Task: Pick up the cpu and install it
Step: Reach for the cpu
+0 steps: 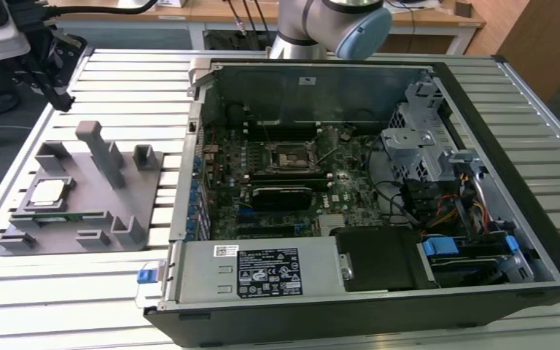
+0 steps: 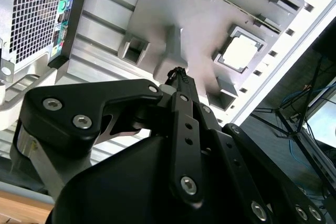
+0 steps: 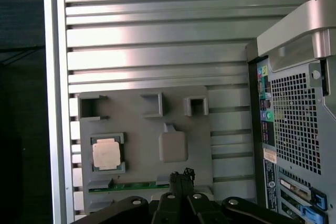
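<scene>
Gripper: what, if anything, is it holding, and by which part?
Nothing. The gripper is shut and empty; the chip lies in its pocket on the grey fixture.

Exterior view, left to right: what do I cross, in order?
cpu → blue latch → socket frame → metal drive cage

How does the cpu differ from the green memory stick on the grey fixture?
The cpu is square with a pale metal top; the memory stick is long, narrow and green. The cpu lies flat in a square pocket; the memory stick runs along the fixture edge. Both rest on the fixture.
</scene>
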You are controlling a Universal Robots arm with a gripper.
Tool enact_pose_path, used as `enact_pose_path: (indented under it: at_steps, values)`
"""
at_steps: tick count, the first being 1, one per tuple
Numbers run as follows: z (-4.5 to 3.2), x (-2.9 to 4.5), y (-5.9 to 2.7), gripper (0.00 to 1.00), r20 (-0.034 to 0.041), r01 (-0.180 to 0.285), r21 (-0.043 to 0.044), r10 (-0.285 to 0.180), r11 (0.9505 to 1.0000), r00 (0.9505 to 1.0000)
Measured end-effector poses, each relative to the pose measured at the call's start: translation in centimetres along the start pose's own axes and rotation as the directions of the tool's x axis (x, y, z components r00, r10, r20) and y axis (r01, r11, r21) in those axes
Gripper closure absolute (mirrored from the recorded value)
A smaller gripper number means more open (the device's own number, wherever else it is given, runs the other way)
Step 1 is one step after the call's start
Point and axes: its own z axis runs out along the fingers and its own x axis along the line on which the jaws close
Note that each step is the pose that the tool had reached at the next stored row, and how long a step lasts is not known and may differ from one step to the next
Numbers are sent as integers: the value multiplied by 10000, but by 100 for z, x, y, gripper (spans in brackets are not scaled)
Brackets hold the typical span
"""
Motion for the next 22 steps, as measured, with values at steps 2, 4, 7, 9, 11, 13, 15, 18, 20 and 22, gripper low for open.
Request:
enact_pose_path:
  at_steps: [2,4,7,9,11,13,15,18,20,22]
  values:
    - [2,21,-1,89,-1,-1,0,1,10000,10000]
    - [5,46,-3,89,-2,0,1,0,10000,10000]
    - [11,100,-7,89,-1,0,0,0,10000,10000]
    - [15,137,-10,89,-1,0,1,0,10000,10000]
    - [19,164,-12,89,-3,0,1,0,10000,10000]
    - [23,188,-14,89,-6,0,1,0,10000,10000]
    - [26,207,-15,89,-10,0,2,0,10000,10000]
    - [31,231,-17,89,-14,-1,2,1,10000,10000]
    - [34,244,-18,89,-18,-1,2,1,10000,10000]
    - [38,255,-19,89,-20,-1,2,1,10000,10000]
